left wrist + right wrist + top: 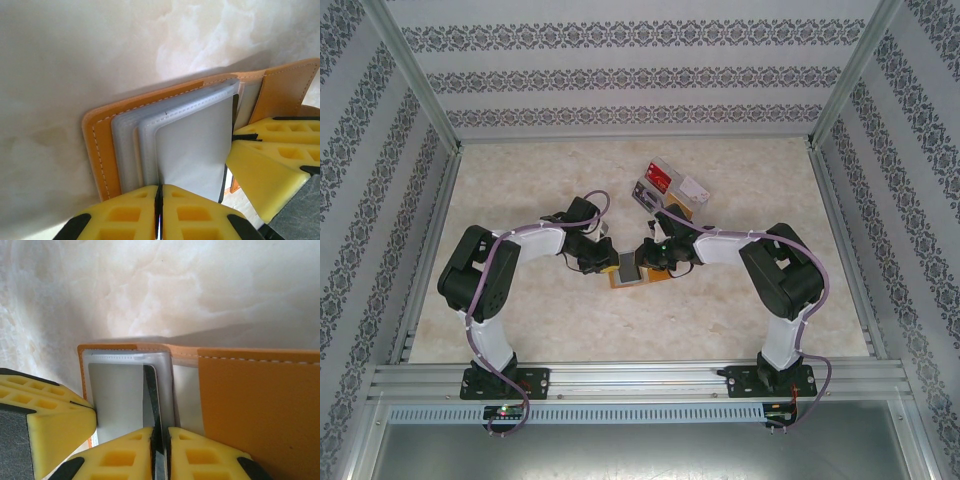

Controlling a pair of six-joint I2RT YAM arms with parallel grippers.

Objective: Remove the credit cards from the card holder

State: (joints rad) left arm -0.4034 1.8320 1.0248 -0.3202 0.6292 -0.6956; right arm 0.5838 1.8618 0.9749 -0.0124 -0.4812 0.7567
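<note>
Marbled tabletop (pixel 740 320), patterned walls (pixel 640 80); left pincer (pixel 159 192) clamps card holder (pixel 100 145), right pincer (pixel 159 435) open around credit card (pixel 151 395).

No readable text, no brands, no numbers, no signs anywhere

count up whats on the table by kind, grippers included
yellow-fingered grippers: 2 (left gripper, right gripper)
orange-tan leather folding card holder: 1
clear plastic compartment tray: 1
thin plastic cards that can be made out: at least 3 (red card and white card at the tray, dark grey card in the holder)
total: at least 7
</note>
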